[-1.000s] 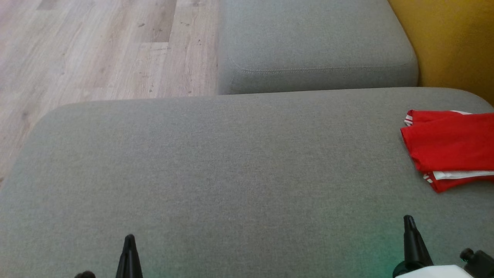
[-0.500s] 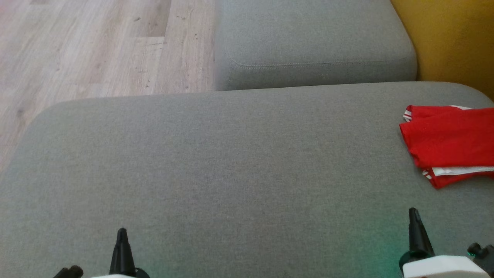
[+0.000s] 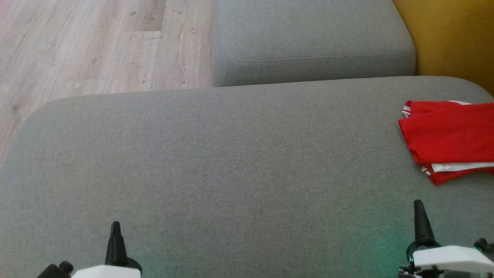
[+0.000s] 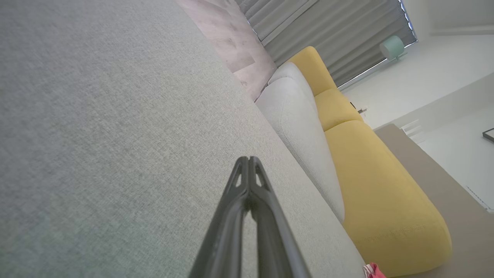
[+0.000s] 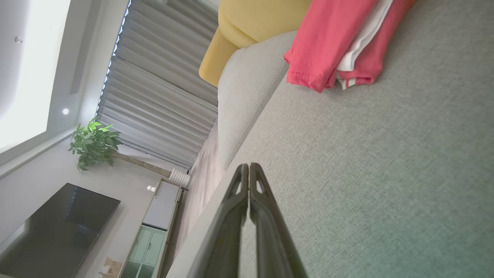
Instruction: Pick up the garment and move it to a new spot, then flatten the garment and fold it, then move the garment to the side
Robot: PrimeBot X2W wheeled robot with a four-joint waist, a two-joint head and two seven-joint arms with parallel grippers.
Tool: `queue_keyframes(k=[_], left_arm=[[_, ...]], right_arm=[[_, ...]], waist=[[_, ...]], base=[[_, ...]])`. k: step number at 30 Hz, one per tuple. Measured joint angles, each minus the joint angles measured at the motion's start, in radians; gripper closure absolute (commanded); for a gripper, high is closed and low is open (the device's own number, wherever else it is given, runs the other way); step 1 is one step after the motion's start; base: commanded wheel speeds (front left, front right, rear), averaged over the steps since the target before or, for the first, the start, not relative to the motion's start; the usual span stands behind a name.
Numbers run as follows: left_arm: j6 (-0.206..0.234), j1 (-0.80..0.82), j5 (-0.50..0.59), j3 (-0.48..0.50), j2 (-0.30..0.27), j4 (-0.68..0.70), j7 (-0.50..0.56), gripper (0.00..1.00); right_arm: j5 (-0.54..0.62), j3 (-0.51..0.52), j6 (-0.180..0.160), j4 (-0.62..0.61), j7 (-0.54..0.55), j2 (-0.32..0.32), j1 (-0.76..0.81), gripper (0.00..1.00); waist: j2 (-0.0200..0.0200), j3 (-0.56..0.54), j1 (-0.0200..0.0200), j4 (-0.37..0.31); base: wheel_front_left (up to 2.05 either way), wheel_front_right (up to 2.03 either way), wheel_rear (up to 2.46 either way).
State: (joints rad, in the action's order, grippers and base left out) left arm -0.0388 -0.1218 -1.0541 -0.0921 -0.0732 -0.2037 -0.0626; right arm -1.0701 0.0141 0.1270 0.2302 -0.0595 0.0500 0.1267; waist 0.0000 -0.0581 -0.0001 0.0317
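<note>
Currently both grippers are fully closed and hold nothing. The left gripper [image 3: 115, 227] has its two dark fingers pressed together to a single point; the left wrist view confirms the tips [image 4: 249, 160] meet with no gap. The right gripper [image 3: 419, 206] is in the same condition, its tips [image 5: 249, 166] touching each other. Both point forward above the large grey seat cushion [image 3: 231, 162]; contact with the fabric cannot be determined.

Beyond the fingertips of both grippers sits a second grey cushion [image 3: 308, 34]. Wooden floor [image 3: 77, 46] lies ahead of the left gripper, and a yellow sofa section [image 3: 451, 34] lies ahead of the right one.

The garment [image 3: 447, 135] rests on the seat cushion ahead of the right gripper and slightly to its outer side, apart from its tips and well apart from the left gripper. It is red and folded into a compact stack of layers, with a white layer [image 3: 459, 166] showing between the red ones on the side nearest the gripper. Thin red and white stripes [image 3: 426, 170] mark the corner closest to the fingertips. The right wrist view shows the same stack [image 5: 328, 42] with a stitched hem at its near edge.

Compared with one second ago, the whole head view has shifted, so the camera has moved. The garment keeps its fold and its place on the cushion. More of each gripper's pale housing is now in frame.
</note>
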Motion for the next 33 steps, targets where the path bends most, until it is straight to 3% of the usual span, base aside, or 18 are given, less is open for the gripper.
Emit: queue_keyframes(k=[33], left_arm=[[-0.056, 0.113, -0.391, 0.085, 0.001, -0.046, 0.090, 1.00]], right_arm=[[-0.371, 0.058, 0.000, 0.029, 0.097, 0.002, -0.123, 1.00]], waist=[[0.0000, 0.041, 0.0001, -0.021]], base=[[0.00, 0.00, 0.00]])
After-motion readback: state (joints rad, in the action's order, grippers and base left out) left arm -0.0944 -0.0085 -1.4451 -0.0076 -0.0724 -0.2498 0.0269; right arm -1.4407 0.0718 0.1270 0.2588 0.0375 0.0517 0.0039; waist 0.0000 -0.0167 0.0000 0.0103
